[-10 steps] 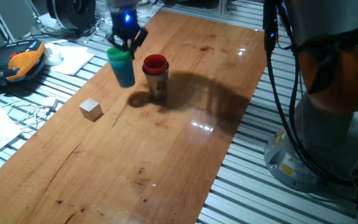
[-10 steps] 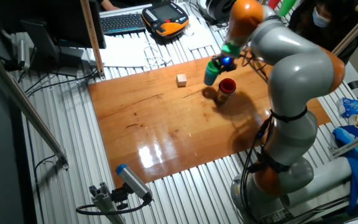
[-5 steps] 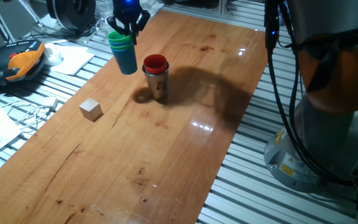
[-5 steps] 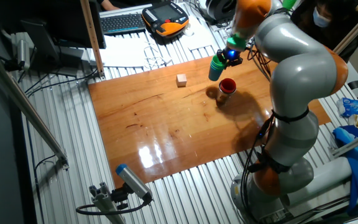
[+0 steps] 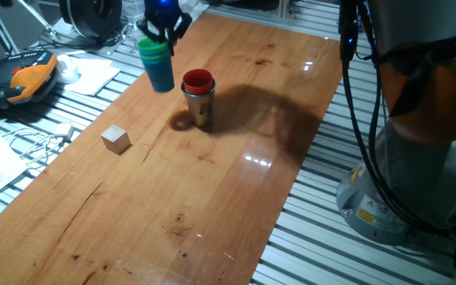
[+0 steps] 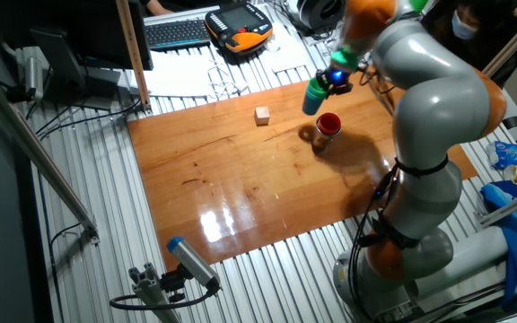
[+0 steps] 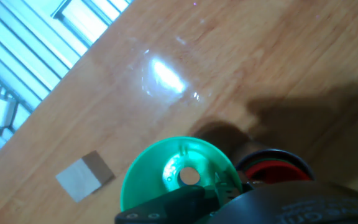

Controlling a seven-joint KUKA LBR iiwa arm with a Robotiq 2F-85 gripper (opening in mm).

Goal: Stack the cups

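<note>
the gripper (image 5: 163, 32) is up off the wooden surface (image 5: 212, 198) near its far left edge, fingers closed on the rim of a small cup stack (image 5: 157, 63): a green cup nested in a blue one, hanging in the air, tilted a bit. from the hand view you look straight down into the green cup (image 7: 179, 174), and the black fingers pinch its near rim.

just beside and below it stands the steel cup (image 5: 199, 107) with a red cup (image 5: 198, 80) sitting inside, upright on the surface. so i count four cups for sure: one green, one blue, one red, one steel. can't tell if more are nested inside.

one small wooden cube (image 5: 116, 139) sits nearer the left edge, well apart from the steel cup. nothing stands between the held stack and the steel cup.

off the surface on the left side: an orange handheld controller (image 5: 30, 75), some white papers (image 5: 93, 75) and a white cable (image 5: 42, 142). the robot's grey and orange base (image 5: 418, 119) stands on the right.
</note>
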